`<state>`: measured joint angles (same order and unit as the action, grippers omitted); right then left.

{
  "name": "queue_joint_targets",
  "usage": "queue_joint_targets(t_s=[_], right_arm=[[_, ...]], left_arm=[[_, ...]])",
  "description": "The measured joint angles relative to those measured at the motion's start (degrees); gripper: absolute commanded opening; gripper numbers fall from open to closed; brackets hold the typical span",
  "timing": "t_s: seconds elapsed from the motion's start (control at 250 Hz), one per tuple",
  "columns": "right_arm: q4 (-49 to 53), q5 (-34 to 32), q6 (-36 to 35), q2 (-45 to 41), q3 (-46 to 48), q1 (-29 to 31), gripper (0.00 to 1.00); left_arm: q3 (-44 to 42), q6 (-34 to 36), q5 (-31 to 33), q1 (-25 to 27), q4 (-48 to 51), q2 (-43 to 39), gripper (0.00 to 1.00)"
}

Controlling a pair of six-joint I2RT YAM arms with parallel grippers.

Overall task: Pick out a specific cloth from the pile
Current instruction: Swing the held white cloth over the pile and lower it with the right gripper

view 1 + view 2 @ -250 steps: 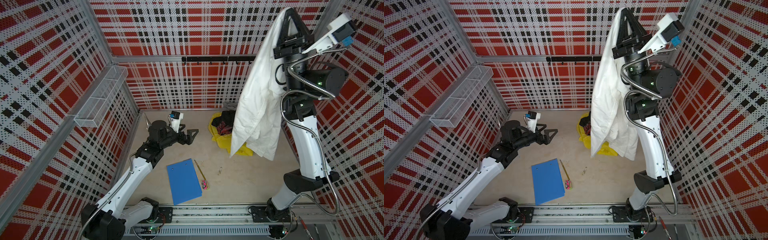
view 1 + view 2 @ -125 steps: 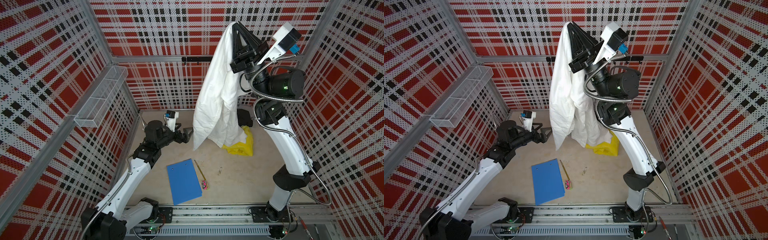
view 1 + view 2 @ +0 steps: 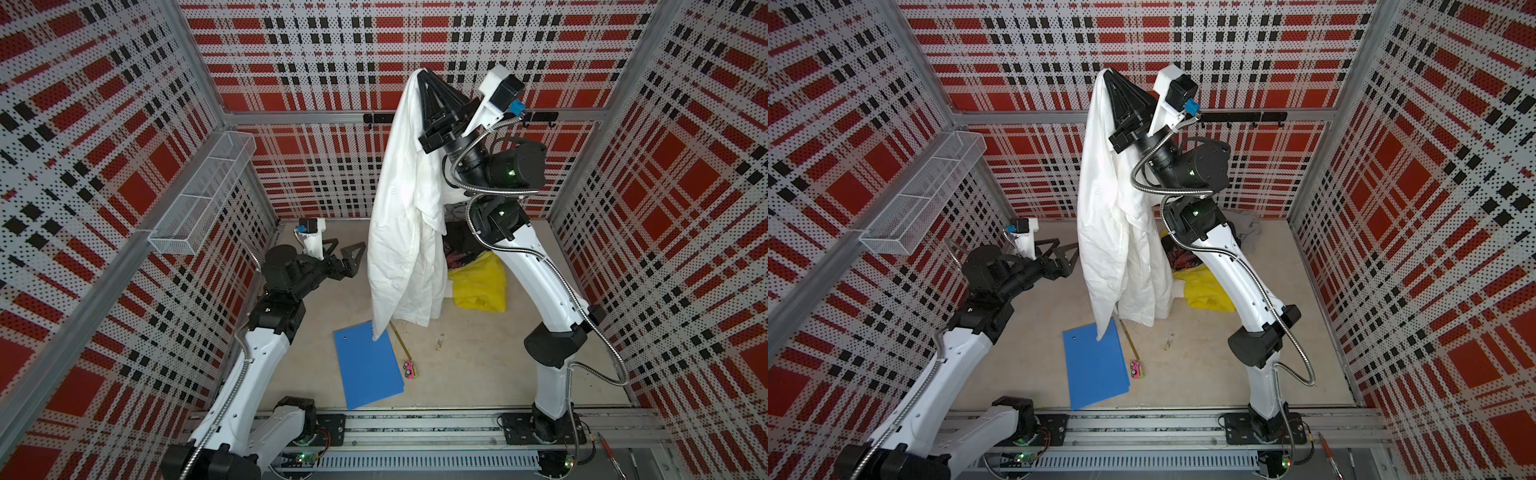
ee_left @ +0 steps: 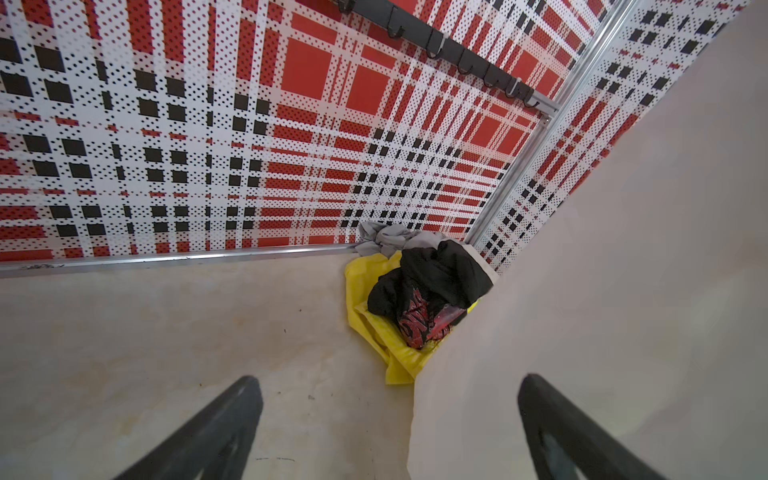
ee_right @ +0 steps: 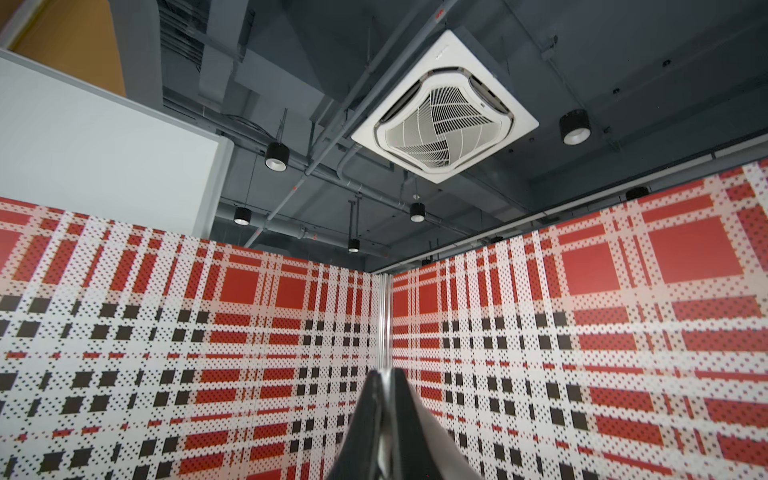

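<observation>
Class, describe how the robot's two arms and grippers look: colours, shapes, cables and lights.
Both the left arm and right arm have white links joined by bulky black joints. A ribbed silver hose runs along each. The left gripper and right gripper have black, triangular, open-framed fingers. A white camera housing with a blue plug sits at each wrist. Green lights glow on the right arm's joints.

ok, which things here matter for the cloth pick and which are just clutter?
Job: white cloth, hanging from the shut right hand; pile of garments; open left hand.
Clutter: blue folder, yellow stick, small pink item, wire basket on the wall.
</observation>
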<state>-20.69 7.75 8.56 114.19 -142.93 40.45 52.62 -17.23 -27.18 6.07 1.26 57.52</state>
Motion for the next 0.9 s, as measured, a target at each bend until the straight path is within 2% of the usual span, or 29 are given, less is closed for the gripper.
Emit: queue_joint_targets(t_s=[0.208,0.452,0.704,0.9], right_arm=[[2.5,-3.6,-0.5,3.7,0.0,0.0,0.02],[5.7,-10.7,-4.9,3.9,1.0,-0.6,0.02],[9.2,-8.4,-4.9,1.9,11.8,-1.6,0.02],[12.5,-9.6,-4.9,0.7,22.3,-1.9,0.02]], left_arm=[[-0.5,-1.0,-1.3,-1.1,-1.3,0.0,1.0],[-0.6,-1.7,-2.7,-1.5,-2.0,0.0,0.98],[-0.6,-1.9,-3.1,-1.5,-2.2,0.1,0.96],[-0.6,-1.9,-3.1,-1.5,-2.2,0.3,0.95]])
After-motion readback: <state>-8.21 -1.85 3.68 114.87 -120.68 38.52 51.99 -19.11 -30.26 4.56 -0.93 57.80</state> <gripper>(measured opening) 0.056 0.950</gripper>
